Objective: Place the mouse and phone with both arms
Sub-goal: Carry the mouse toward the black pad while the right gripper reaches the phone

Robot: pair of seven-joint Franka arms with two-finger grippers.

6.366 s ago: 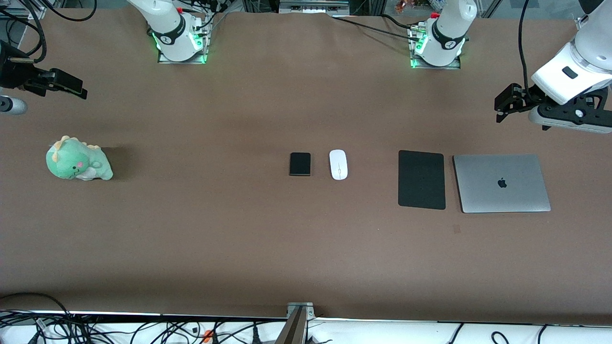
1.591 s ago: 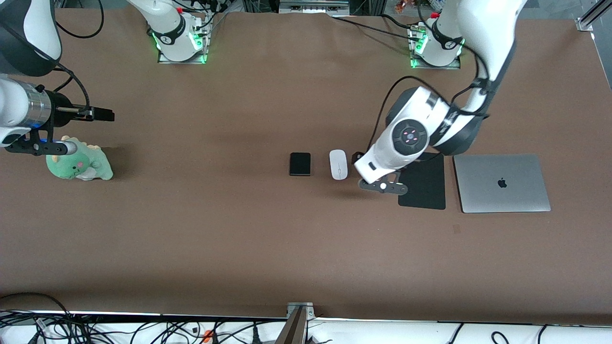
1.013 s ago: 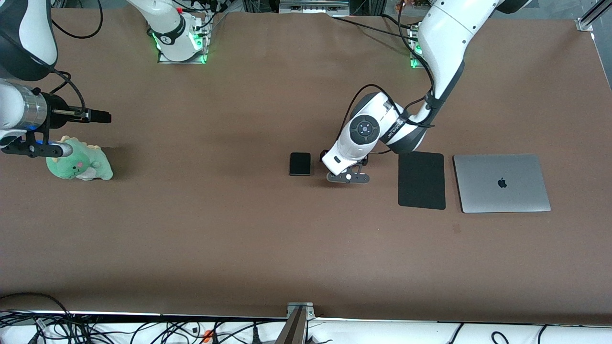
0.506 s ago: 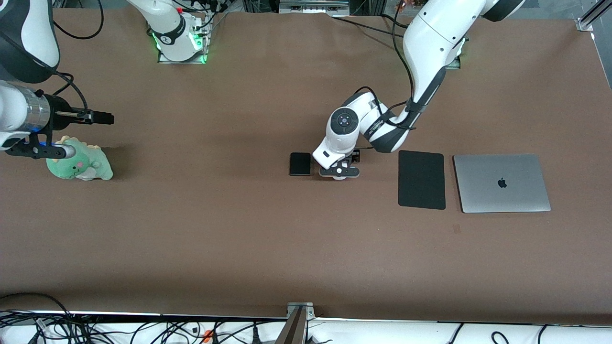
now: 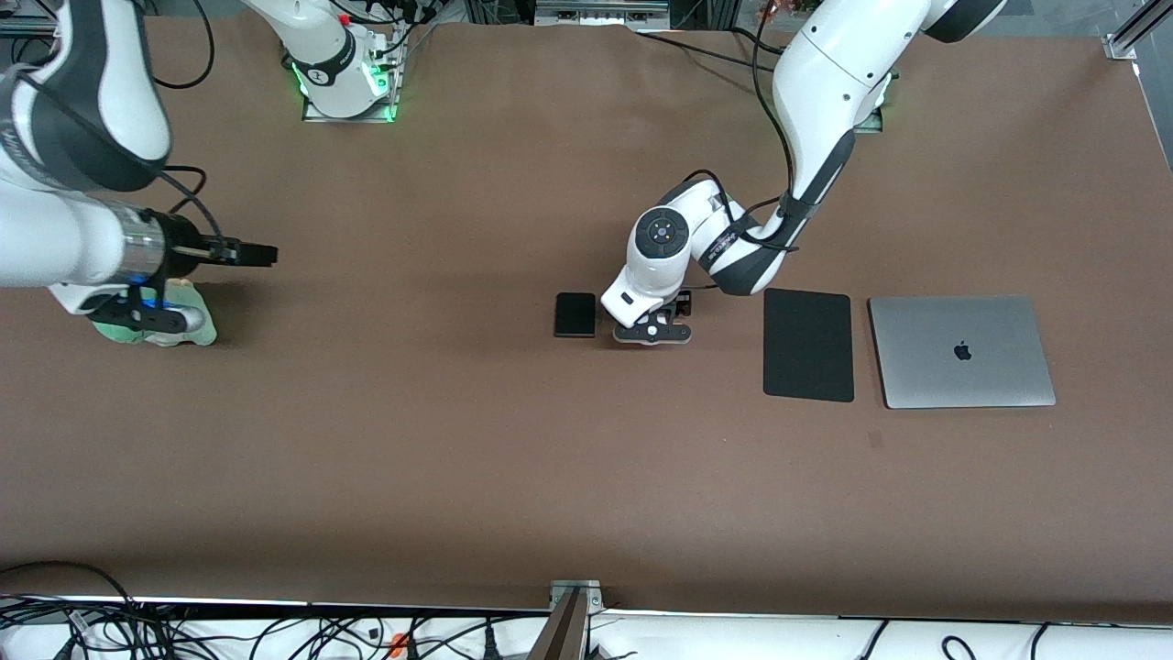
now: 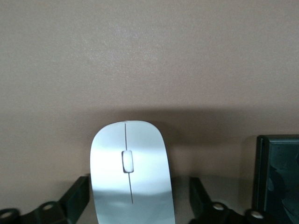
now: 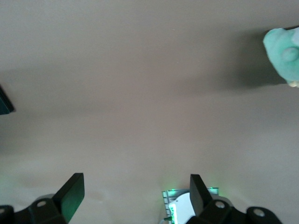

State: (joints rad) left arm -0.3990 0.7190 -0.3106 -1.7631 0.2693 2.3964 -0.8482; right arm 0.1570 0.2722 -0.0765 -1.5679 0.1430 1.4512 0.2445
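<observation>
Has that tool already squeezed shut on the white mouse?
No: in the left wrist view the left tool's fingers stand apart on either side of the mouse, with gaps showing.

A wide counter (image 5: 458,458) covered in matte brown material fills nearly the whole scene, evenly lit, with soft shadows across its middle. Along its near edge runs a pale strip strewn with tangled black cables (image 5: 137,632), and a metal bracket (image 5: 575,596) sits at the edge's centre. Metal framing (image 5: 600,11) lines the far edge.

white mouse (image 6: 131,175) between spread fingers (image 6: 77,198), phone (image 6: 278,179) beside
</observation>
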